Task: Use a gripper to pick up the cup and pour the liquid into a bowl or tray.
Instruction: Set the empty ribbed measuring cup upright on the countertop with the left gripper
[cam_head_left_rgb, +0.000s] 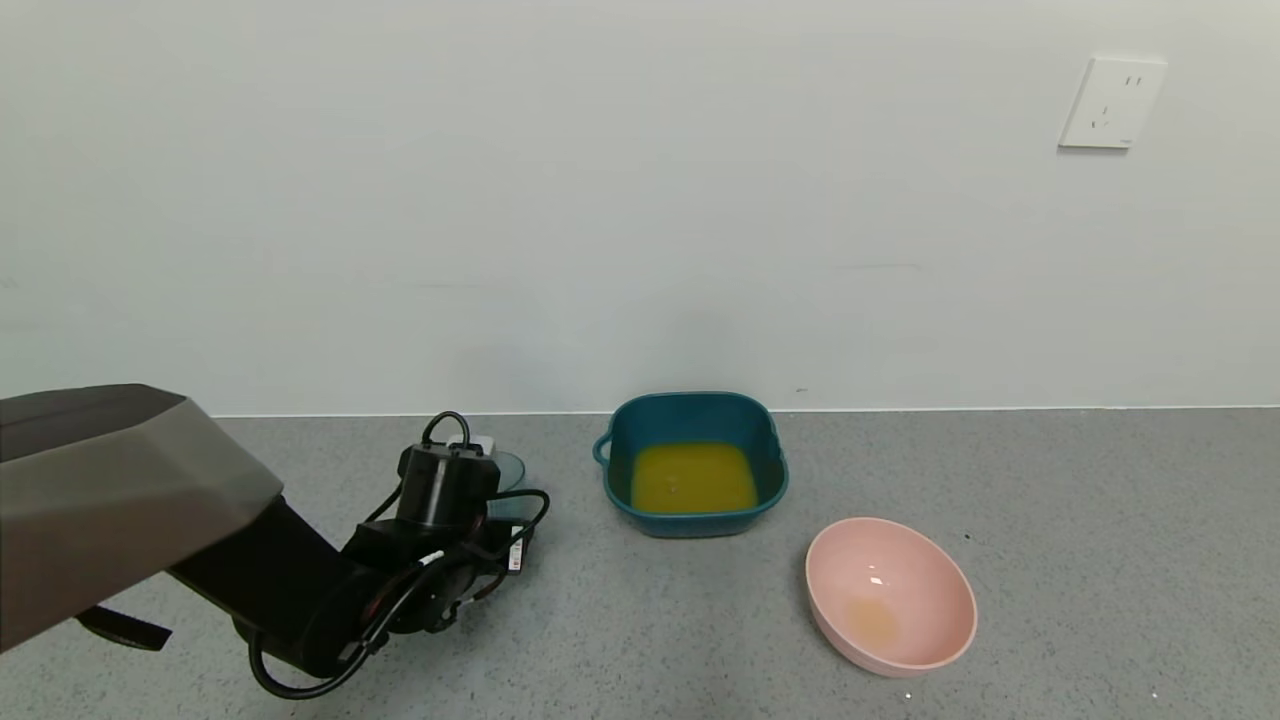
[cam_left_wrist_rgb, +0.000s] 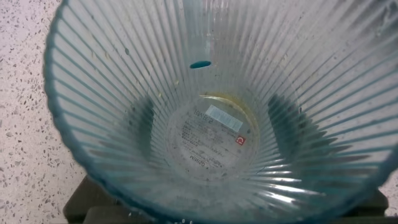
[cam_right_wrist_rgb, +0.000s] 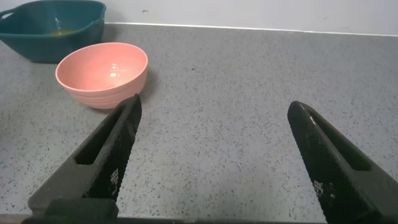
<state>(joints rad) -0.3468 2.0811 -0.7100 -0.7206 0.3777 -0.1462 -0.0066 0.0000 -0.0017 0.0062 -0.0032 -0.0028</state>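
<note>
The left gripper (cam_head_left_rgb: 478, 500) sits low over the grey counter (cam_head_left_rgb: 1050, 520), left of the basin (cam_head_left_rgb: 765, 440), with its black knob on top and cables looping around it. Behind the knob a sliver of the cup (cam_head_left_rgb: 508, 472) shows, pale blue-green, close against the gripper and well apart from the basin. Whether the fingers are clamped on it I cannot tell: from the head view the gripper's body hides them, and the left wrist view is filled mostly by the cup.

That wrist view looks straight down the cup's (cam_left_wrist_rgb: 211, 124) mouth to its base, so its long axis runs in line with the camera (ribs fanning out all round, a printed label visible through the bottom). Only a thin yellowish smear lies by the label; the cup looks drained. From the head view, its rim faces up, so it seems to stand upright rather than tipped, though little of it shows.

The liquid (cam_head_left_rgb: 693, 478) lies in the basin, an opaque orange-yellow pool covering its floor. The basin's loop handle points toward the gripper.

Nearer and to the right is the pink bowl (cam_head_left_rgb: 935, 650), upright on its rounded base, with a faint yellow stain inside.

The right gripper (cam_right_wrist_rgb: 217, 149) hangs over bare counter, fingers (cam_right_wrist_rgb: 109, 155) spread wide apart and holding nothing, the pink bowl (cam_right_wrist_rgb: 102, 84) and basin (cam_right_wrist_rgb: 37, 46) beyond it.
</note>
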